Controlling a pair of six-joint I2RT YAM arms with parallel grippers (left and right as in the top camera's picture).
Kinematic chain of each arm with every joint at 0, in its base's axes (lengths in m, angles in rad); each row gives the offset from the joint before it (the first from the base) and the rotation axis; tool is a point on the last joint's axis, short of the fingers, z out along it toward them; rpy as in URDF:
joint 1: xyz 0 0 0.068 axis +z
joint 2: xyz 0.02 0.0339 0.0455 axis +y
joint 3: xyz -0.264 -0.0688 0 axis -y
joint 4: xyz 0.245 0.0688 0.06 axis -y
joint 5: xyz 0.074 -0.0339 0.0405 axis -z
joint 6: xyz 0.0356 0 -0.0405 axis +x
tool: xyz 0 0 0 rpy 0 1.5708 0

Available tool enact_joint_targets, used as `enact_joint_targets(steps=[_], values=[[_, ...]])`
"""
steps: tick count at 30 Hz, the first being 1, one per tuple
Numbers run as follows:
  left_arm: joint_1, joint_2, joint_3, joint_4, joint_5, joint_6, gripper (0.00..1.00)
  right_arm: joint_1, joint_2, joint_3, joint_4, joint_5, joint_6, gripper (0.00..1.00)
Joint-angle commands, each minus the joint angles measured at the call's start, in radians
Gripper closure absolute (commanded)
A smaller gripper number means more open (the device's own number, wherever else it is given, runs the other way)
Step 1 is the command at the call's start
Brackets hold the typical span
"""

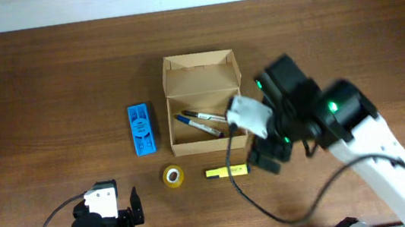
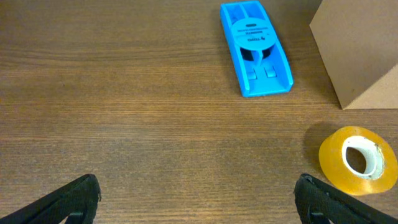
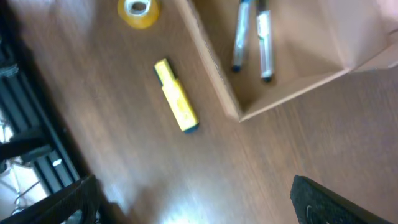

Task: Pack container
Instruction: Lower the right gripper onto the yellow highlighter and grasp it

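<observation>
Container (image 1: 209,101) at centre of table (image 1: 46,85), flap lid (image 1: 199,64) back to take items — two pens (image 1: 202,121) already inside. Right gripper (image 3: 193,199), jaws apart and empty, hovers near yellow highlighter (image 3: 176,104), probably the next item; left gripper (image 2: 196,193) idle, jaws apart.

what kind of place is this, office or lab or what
Probably a robotics lab bench rather than a real office: a wood-grain table, a robot arm by an open cardboard box with pens inside, and a highlighter and tape roll laid out beside it.
</observation>
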Motion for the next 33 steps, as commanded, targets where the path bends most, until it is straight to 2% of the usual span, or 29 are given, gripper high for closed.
enact_joint_targets(steps=[1,6,13,20,27,33], values=[[0.003,-0.006,-0.006,-0.002,0.001,0.016,0.0,0.037,-0.071,-0.172,0.065,-0.017,0.051,0.01],[0.003,-0.006,-0.006,-0.002,0.001,0.016,0.01,0.098,-0.05,-0.249,0.121,-0.016,0.089,0.01],[0.003,-0.006,-0.006,-0.002,0.001,0.016,0.0,0.194,0.07,-0.251,0.157,0.094,0.089,0.01],[0.003,-0.006,-0.006,-0.002,0.001,0.016,0.0,0.272,0.201,-0.251,0.191,0.097,0.089,0.01],[0.003,-0.006,-0.006,-0.002,0.001,0.016,0.01,0.283,0.324,-0.251,0.264,0.106,0.089,0.01],[0.003,-0.006,-0.006,-0.002,0.001,0.016,0.0,0.282,0.351,-0.251,0.313,0.108,0.092,0.01]])
